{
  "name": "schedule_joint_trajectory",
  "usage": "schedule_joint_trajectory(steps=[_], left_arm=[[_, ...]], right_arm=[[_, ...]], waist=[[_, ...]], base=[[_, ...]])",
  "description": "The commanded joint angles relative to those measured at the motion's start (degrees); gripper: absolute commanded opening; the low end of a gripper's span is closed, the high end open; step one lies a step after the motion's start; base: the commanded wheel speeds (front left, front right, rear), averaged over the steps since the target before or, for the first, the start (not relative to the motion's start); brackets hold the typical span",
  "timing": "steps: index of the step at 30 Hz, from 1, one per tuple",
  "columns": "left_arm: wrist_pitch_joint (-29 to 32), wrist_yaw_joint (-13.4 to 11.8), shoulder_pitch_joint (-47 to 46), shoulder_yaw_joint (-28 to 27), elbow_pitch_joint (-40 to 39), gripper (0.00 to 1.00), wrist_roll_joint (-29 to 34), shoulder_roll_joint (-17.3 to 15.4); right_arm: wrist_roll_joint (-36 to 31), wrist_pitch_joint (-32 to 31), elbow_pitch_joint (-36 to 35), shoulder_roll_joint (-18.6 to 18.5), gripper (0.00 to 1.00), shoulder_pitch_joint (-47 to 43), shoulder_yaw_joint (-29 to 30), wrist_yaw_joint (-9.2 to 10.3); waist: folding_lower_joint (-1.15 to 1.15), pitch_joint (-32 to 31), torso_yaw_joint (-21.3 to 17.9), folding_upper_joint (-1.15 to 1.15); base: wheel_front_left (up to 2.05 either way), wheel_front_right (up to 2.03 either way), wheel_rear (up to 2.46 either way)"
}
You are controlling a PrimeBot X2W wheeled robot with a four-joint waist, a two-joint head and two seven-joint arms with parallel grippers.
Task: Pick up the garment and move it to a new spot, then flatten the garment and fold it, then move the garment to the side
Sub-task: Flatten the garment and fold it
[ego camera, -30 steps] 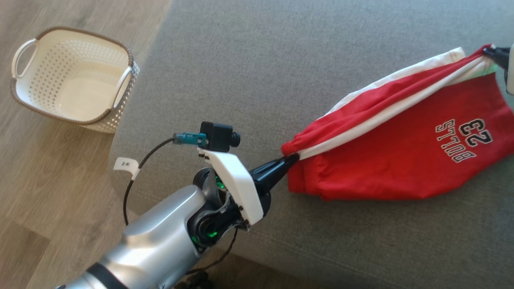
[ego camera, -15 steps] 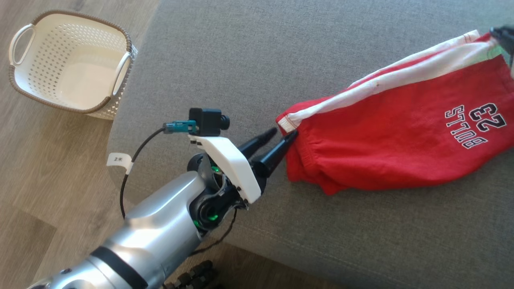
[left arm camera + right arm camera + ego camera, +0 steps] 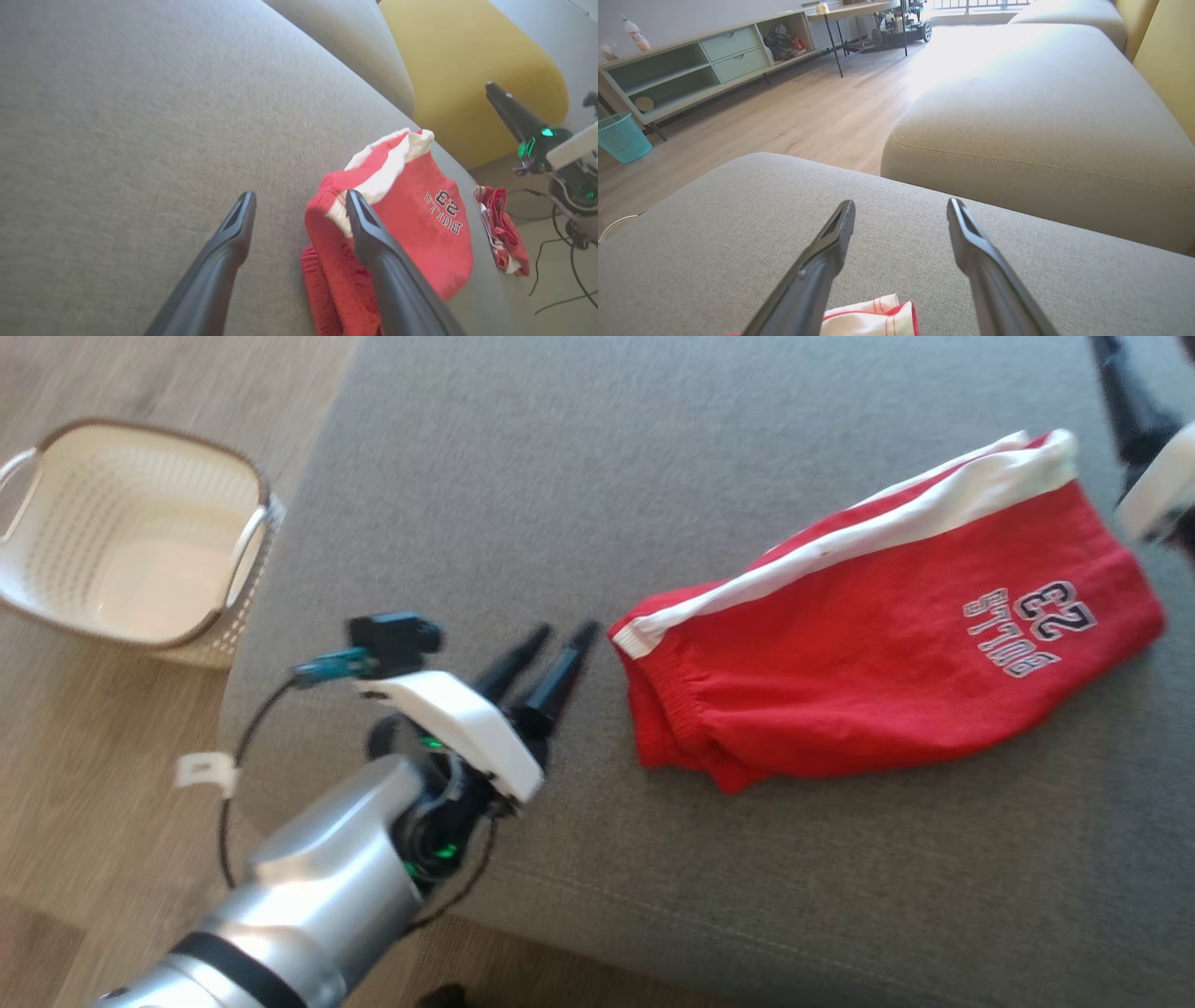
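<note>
Red Bulls shorts lying flat on the grey couch cushion
Left gripper is just beside the waistband with its fingers spread and empty; right gripper is spread too.

The only words that can be read are "BULLS" with the number "23" beside it, printed small in outlined block letters near one corner of the red shorts. In the head view the print stands upside down. The left wrist view shows the same print turned at a slant. A small white tag on the black cable is too blurred to read.
</note>
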State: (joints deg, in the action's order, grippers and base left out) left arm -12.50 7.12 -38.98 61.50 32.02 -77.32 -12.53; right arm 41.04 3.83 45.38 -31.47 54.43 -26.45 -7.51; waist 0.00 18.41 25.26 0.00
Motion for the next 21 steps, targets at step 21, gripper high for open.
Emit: schedule_joint_trajectory(steps=[21], left_arm=[[-2.49,-1.78,30.96,-50.21,-21.46,1.00,41.46,9.17]], right_arm=[[-36.17,11.16,-32.78,19.85,1.00,-38.00,23.01,0.02]], waist=[[0.00,-16.35,-12.32,0.00]], base=[[0.00,0.00,0.00]])
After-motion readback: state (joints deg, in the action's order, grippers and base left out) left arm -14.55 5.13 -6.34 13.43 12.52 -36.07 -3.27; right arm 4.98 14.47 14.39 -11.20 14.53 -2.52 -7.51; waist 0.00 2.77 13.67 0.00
